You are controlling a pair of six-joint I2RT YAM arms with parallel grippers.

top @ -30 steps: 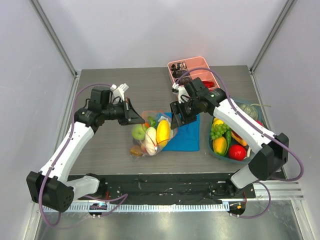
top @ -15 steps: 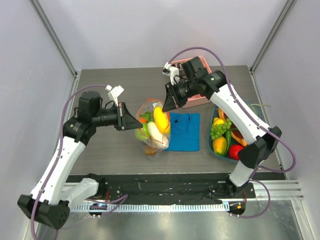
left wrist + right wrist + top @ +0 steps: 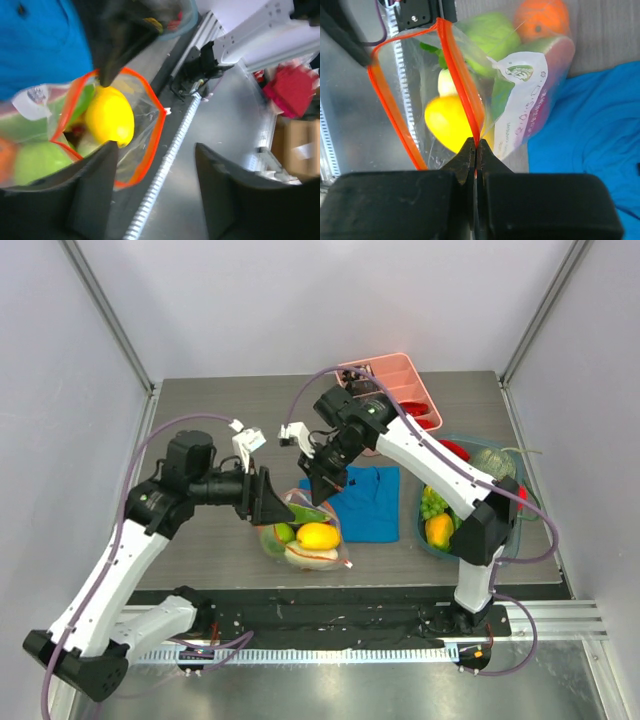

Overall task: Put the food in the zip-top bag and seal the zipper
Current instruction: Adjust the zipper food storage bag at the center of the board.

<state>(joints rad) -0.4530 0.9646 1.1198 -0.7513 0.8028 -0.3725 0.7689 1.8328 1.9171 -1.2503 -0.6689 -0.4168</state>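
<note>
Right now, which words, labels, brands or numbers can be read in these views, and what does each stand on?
No text is legible in any view.
White label on the zip-top bag, with a round green logo: the print is too blurred to read.
The same label in the left wrist view: blurred and unreadable.
</note>
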